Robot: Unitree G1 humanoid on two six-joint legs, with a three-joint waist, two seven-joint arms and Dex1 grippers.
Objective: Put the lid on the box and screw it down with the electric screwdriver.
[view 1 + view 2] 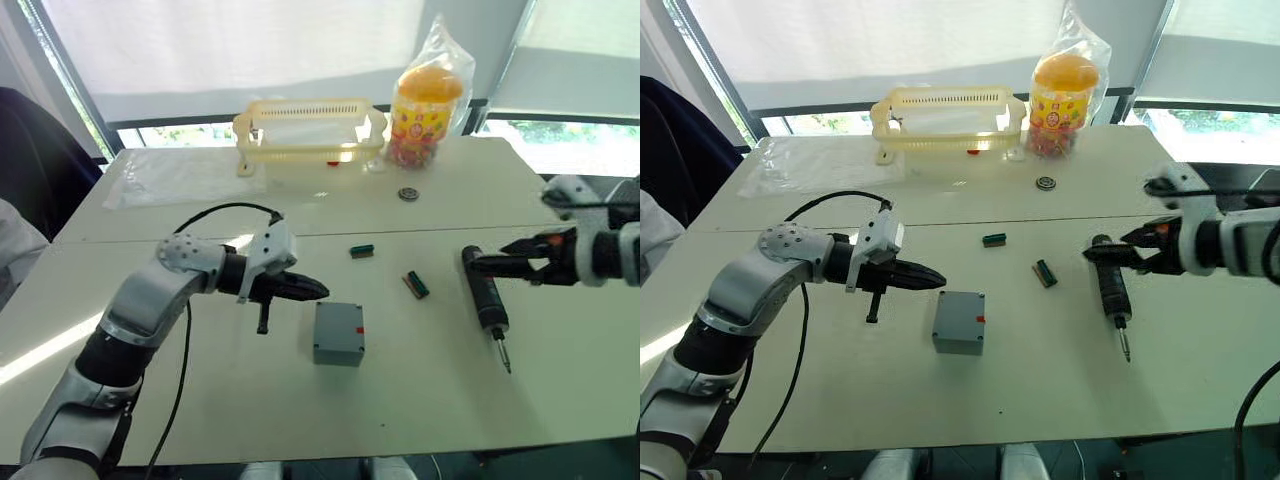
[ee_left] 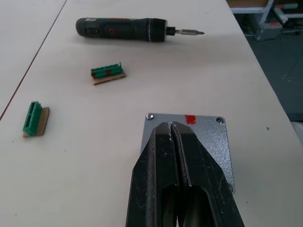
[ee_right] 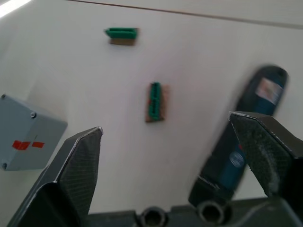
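Observation:
The grey-blue box [image 1: 338, 333] stands near the table's middle, with a red mark at one edge. A flat grey lid [image 2: 208, 142] with screw heads in its corners covers its top. My left gripper [image 1: 318, 291] is shut with nothing in it, and its tips hover over the box's left edge. The black electric screwdriver [image 1: 487, 300] lies flat on the table to the right, bit pointing toward the front edge. My right gripper [image 1: 495, 265] is open at the screwdriver's rear end. In the right wrist view the tool [image 3: 246, 142] lies close to one of the fingers [image 3: 265, 146].
Two small green connector blocks [image 1: 362, 251] [image 1: 416, 285] lie between the box and the screwdriver. At the back stand a yellow basket [image 1: 310, 150] and a bagged yellow-lidded jar [image 1: 425, 110]. A small round part [image 1: 407, 193] and a clear plastic sheet [image 1: 170, 175] lie there too.

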